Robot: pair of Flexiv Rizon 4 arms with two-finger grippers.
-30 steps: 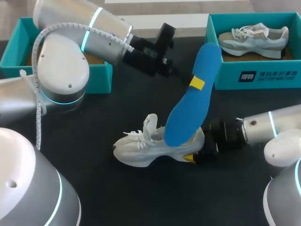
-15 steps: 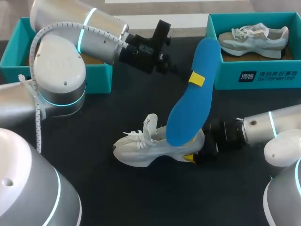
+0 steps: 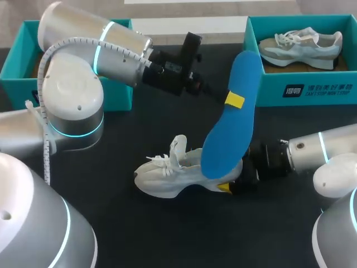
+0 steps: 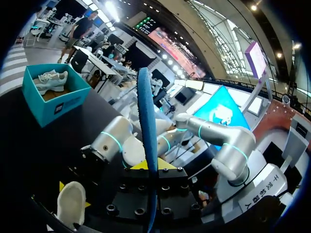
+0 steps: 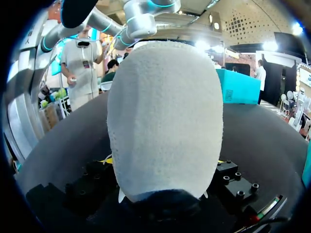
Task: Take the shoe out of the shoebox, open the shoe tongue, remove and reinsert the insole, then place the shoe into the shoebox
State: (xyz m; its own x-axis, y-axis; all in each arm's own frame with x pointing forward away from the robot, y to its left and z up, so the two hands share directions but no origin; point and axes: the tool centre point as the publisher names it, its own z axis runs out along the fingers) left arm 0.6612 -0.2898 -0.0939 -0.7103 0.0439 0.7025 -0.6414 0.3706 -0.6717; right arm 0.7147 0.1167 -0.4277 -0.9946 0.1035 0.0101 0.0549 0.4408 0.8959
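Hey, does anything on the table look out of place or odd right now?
The blue insole is not seated: it stands steeply up out of the white shoe, only its lower end at the opening, pinched partway up by the left gripper. The right gripper clamps the shoe's heel. Nothing looks spilled or damaged.

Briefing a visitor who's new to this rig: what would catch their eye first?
The blue insole first: it stands up out of the white shoe in the middle of the black table, pinched high up by the left gripper. Next, the right gripper clamped on that shoe's heel, and the teal shoebox at the far right with a second shoe inside.
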